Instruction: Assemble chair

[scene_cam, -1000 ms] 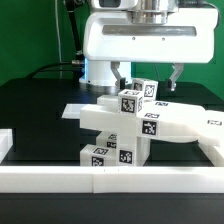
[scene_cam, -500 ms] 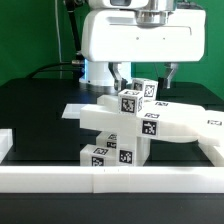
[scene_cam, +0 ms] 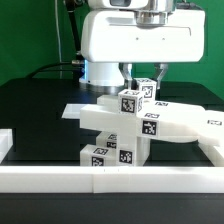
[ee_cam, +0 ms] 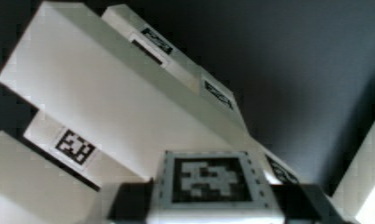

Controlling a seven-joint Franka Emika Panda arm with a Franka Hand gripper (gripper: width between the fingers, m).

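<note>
White plastic post (scene_cam: 144, 90) sits atop the half-built chair (scene_cam: 125, 128) mid-table, my gripper (scene_cam: 143, 74) clamped on it, so I'd keep it square and turn or press gently, without jolting the stack below.

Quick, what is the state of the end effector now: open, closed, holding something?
End effector: closed on the small tagged post at the top of the chair assembly.
</note>
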